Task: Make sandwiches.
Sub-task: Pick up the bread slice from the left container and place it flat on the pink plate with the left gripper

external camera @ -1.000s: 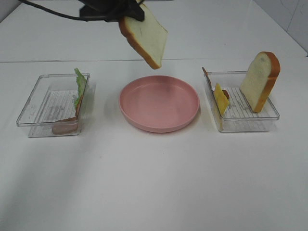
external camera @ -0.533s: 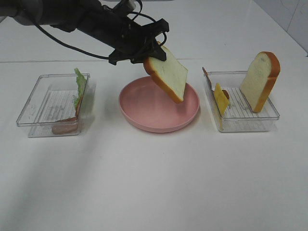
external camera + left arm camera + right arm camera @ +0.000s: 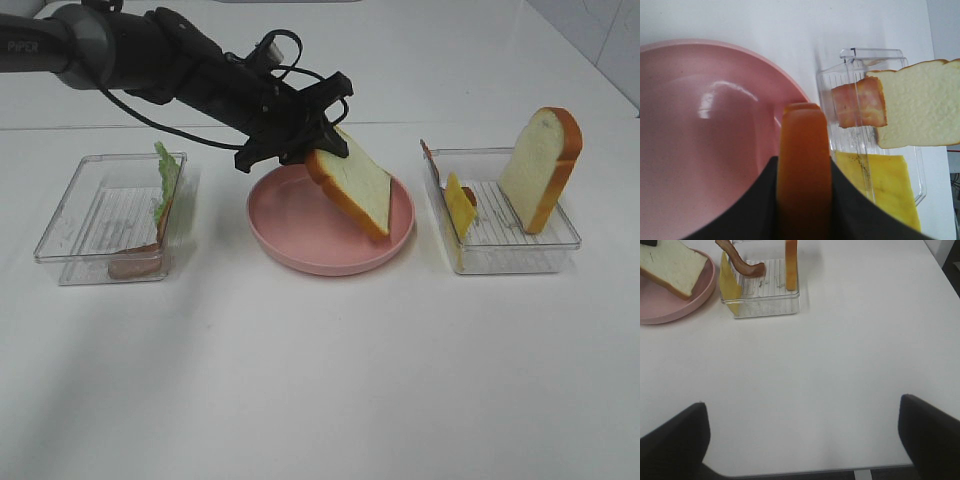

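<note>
So, starting at the left of the overhead view, the left tray [image 3: 75, 215] had a ruffled lettuce leaf [image 3: 166, 178] standing on edge against its right-hand wall. A brown-pink meat strip [image 3: 135, 264] sat below the leaf at the tray's near corner. Next over, the left gripper [image 3: 316, 150] reached in above the far rim of the pink plate [image 3: 300, 240], jaws pinched onto the orange-brown crust of 1 bread slice [image 3: 355, 190]. That slice hung tilted, with its high end in the grip and its low corner down over the right part of the plate. Honestly couldn't tell if it was touching the plate or just above it. Further right, the right tray [image 3: 520, 255] held a yellow cheese slice [image 3: 460, 203] upright along its left-hand wall, with a bacon strip [image 3: 742, 265] just beside the cheese. A 2nd bread slice [image 3: 542, 168] stood on edge at the tray's far right side. In the right wrist view, the right gripper [image 3: 802, 437] was spread wide over bare white table [image 3: 840, 365], well apart from that tray and gripping nothing.
</note>
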`<state>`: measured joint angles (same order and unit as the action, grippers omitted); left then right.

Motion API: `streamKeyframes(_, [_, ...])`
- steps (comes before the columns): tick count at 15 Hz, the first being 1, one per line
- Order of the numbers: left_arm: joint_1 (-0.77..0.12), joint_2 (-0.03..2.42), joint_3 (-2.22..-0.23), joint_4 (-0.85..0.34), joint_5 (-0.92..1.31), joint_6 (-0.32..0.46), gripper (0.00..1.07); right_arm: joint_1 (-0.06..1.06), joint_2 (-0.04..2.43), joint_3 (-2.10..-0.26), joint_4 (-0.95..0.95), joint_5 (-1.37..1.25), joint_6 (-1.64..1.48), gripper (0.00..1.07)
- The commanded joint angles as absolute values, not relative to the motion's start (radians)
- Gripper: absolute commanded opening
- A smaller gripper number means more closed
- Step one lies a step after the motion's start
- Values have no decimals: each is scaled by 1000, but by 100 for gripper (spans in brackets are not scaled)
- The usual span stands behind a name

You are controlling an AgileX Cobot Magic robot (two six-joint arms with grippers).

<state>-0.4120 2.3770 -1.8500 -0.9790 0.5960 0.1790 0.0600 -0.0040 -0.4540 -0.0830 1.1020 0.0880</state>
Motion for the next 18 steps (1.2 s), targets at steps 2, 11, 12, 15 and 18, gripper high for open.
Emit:
streamKeyframes(2, [-413,2409,-1854,-973,615,140,0,57,-28,-451,-85,1099,82,98])
streamKeyframes(11, [-413,2407,-1888,-833,635,120,101,57,-28,-451,-85,1099,82,98])
streamKeyframes(12, [-413,2407,-1901,-815,650,107,101,57,-28,-451,-85,1099,82,98])
streamKeyframes(15, [-413,2407,-2018,-553,783,-83,101,57,-28,-451,-85,1099,82,98])
streamKeyframes(18, [-428,2407,-2164,-329,957,-178,101,57,-28,-451,-85,1099,82,98])
